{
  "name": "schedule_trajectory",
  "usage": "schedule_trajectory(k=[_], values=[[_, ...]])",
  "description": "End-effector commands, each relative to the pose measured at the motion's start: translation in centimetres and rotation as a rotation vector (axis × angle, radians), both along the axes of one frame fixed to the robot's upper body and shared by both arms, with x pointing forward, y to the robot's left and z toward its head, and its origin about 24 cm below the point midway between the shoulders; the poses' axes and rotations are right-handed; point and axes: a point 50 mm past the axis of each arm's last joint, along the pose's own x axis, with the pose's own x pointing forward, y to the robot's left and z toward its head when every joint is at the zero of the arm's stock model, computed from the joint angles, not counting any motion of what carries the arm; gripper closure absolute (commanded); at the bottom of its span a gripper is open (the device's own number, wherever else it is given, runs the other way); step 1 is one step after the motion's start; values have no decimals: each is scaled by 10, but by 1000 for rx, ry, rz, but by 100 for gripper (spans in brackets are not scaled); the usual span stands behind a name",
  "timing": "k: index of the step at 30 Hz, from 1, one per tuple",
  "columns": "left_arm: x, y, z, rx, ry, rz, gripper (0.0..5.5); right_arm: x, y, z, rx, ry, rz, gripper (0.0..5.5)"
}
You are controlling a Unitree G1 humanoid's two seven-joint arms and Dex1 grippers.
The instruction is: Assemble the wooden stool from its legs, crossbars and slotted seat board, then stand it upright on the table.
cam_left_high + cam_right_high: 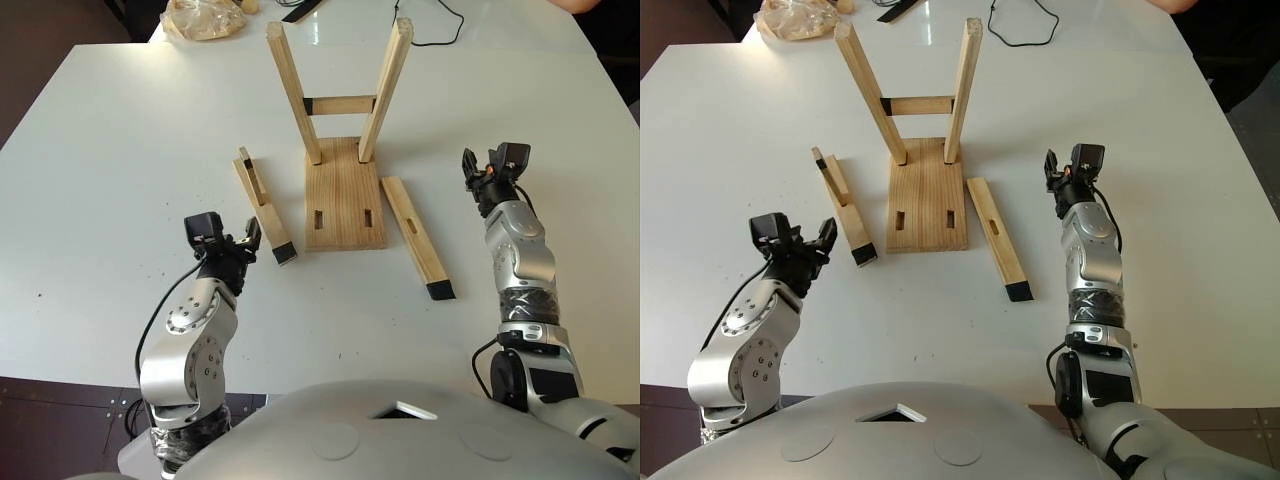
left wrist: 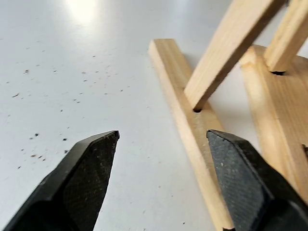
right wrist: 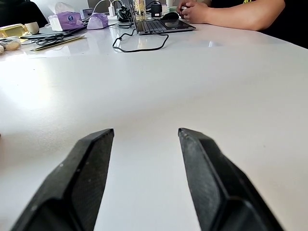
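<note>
Wooden stool (image 1: 340, 160) part-built on the bench (image 1: 120, 150), seat board (image 1: 345, 228) flat at its middle
Left end effector (image 2: 162, 134), wide and empty, sits just short of 1 loose leg (image 1: 268, 215); a 2nd loose leg (image 1: 418, 238) lies right of the board, the right end effector (image 3: 146, 131) wide and empty beyond it; 2 legs (image 1: 294, 95) joined by a crossbar (image 1: 344, 104) stand in the board's far slots

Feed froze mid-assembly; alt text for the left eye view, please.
A seat board lies flat on the table with two legs, joined by a crossbar, standing in its far slots, near slots empty. One loose leg lies to its left, another to its right, and both arms' jaws are open and empty.
</note>
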Motion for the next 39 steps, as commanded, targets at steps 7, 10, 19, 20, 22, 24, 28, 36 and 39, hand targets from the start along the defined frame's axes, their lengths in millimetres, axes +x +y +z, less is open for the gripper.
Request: schedule_trajectory(k=[7, 10, 19, 20, 22, 24, 28, 36, 39], values=[[22, -18, -9, 38, 115, -134, 218, 0, 1, -8, -16, 16, 6, 304], [23, -19, -15, 36, 167, -148, 218, 0, 1, -9, -16, 15, 3, 304], [17, -14, -26, 110, 323, -144, 218, -3, 0, -14, -17, 24, -6, 304], [16, -13, -26, 122, 332, -140, 218, -4, 1, -14, -16, 24, -5, 304], [14, -11, -25, 136, 347, -131, 218, -4, 2, -15, -14, 23, -6, 304], [12, -6, -25, 142, 362, -120, 218, -4, 1, -15, -12, 23, -12, 304], [8, -5, -28, 99, 407, -123, 273, -3, 3, -14, -6, 17, -23, 304], [21, -9, -35, -164, 417, -108, 350, 0, 6, -9, 17, -2, -61, 304], [28, -9, -30, -224, 379, -88, 350, 6, 3, 0, 23, -24, -105, 304]])
